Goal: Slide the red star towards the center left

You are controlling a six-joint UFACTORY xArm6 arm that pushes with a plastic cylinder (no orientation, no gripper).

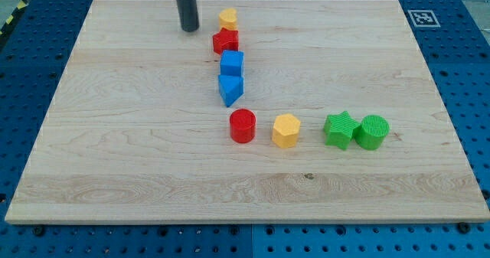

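Note:
The red star (225, 41) lies near the view's top centre of the wooden board (115, 135), just below a yellow block (227, 18). My tip (188, 29) is the lower end of the dark rod, to the left of the red star and the yellow block, apart from both. Below the star a blue cube (232, 63) and a blue triangular block (230, 89) continue the column downward.
A red cylinder (243, 125), a yellow hexagon (286, 130), a green star (339, 129) and a green cylinder (373, 131) form a row across the middle right. A fiducial marker (420, 17) sits at the board's top right corner.

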